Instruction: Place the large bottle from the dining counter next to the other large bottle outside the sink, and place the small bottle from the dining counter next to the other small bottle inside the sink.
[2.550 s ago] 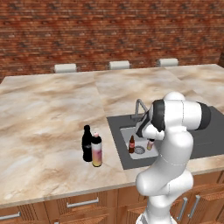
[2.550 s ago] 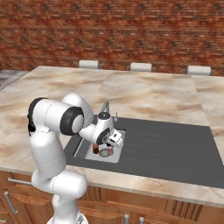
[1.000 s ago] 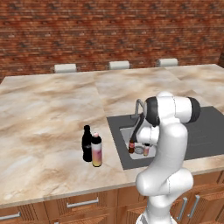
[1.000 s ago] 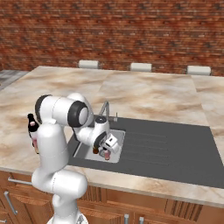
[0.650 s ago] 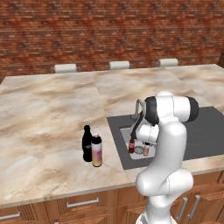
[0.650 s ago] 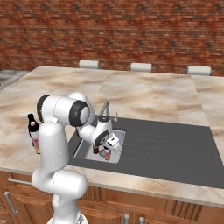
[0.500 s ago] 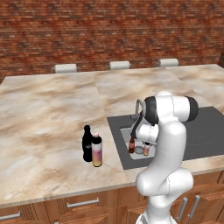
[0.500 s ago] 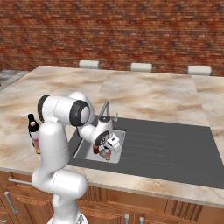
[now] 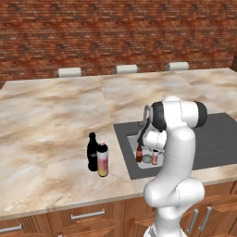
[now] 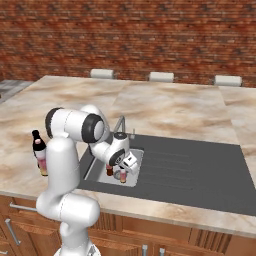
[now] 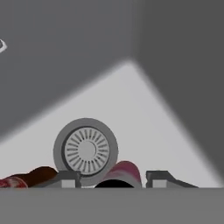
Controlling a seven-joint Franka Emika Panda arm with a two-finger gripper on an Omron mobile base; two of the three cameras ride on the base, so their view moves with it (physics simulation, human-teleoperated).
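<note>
**Both pink bottles set beside their partners; gripper low in the sink**

On the dining counter (image 9: 55,120), just left of the sink's dark surround and toward the near edge, the other large bottle (image 9: 92,152) stands upright. The large bottle (image 9: 102,159) stands touching or nearly touching it on its right and a little nearer the front edge. In the right base view this pair shows at the counter's left, partly behind the arm: the black one (image 10: 37,144) with the pink one (image 10: 43,165) below it.

Inside the sink (image 9: 134,139), near the front wall of the basin, the other small bottle (image 9: 139,153) stands upright. The round drain (image 9: 146,159) lies between it and the small bottle (image 9: 155,157), also upright on its right.

The gripper (image 11: 113,178) hangs directly over the small bottle (image 11: 120,174). Its fingertips (image 11: 158,177) sit either side of the pink body with a slight gap showing, jaws partly apart; whether they grip it I cannot tell. The brown bottle (image 11: 26,177) lies at that view's lower left, the drain (image 11: 85,151) just beyond.
</note>
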